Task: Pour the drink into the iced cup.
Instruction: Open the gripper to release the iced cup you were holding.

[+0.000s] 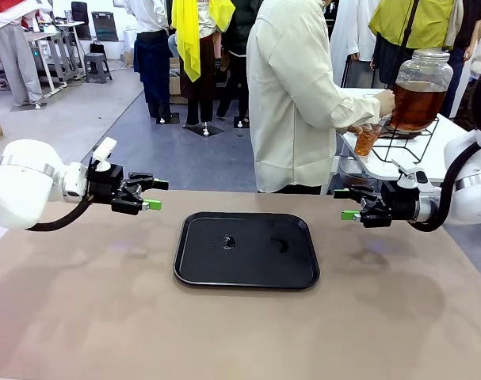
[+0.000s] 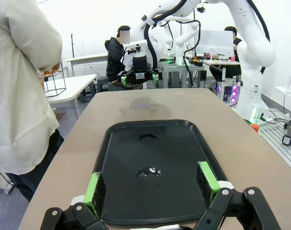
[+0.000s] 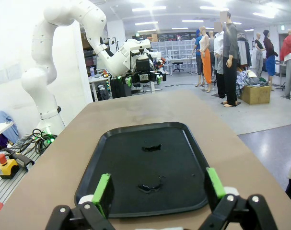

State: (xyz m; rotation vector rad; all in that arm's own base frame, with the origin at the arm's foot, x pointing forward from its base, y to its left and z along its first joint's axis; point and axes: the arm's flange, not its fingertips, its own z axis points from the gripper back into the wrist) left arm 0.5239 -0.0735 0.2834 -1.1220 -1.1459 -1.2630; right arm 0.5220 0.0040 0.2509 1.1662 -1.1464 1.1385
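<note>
On the tabletop (image 1: 82,317) a wet black tray (image 1: 246,250) lies between the left hand (image 1: 154,194) and right hand (image 1: 348,203), both open and empty. Beyond, a person fills the iced cup (image 1: 367,141) from the drink (image 1: 418,107) dispenser; inattention risks overflow.

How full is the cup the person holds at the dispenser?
Partly full: amber drink shows in the lower part of the cup in the person's hand.
</note>
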